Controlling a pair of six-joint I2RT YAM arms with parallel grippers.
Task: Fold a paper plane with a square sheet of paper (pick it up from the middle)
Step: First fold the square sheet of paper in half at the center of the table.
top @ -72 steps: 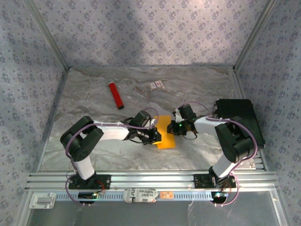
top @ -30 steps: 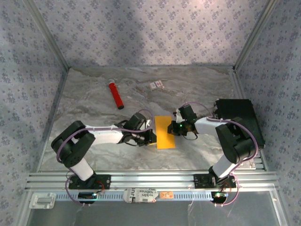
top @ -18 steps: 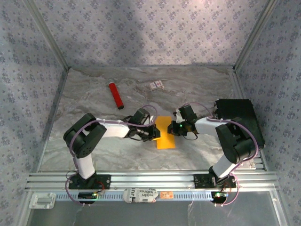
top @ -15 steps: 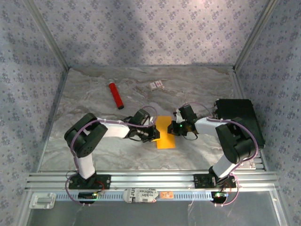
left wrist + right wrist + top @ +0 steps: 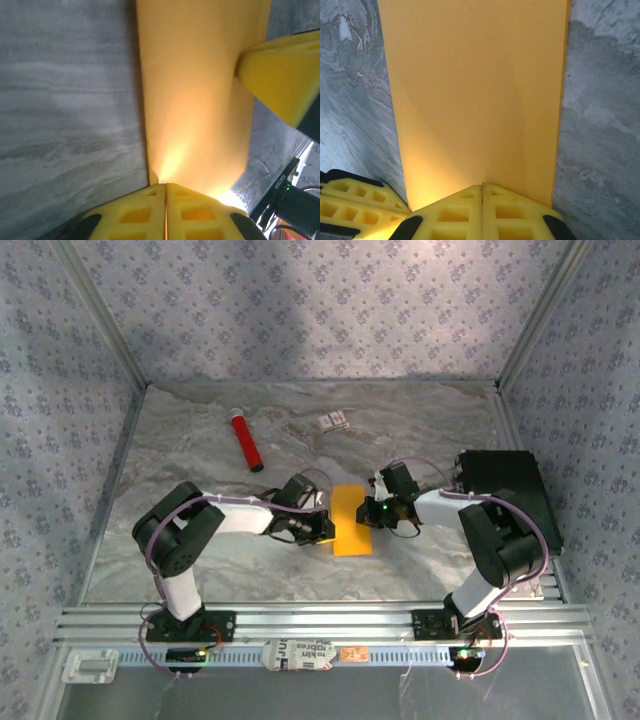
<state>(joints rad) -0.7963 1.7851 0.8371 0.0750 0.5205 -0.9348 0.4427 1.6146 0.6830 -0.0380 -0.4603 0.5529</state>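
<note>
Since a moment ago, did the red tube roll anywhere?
No. The tube lies in the same spot as before, left of the white card and slanted the same way.

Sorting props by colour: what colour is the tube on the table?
The tube is red; top view shows it best.

The left arm (image 5: 240, 516) and right arm (image 5: 440, 504) have white links, black joints and looping lilac cables. Their fingers (image 5: 512, 212) are yellow (with square recesses).
</note>
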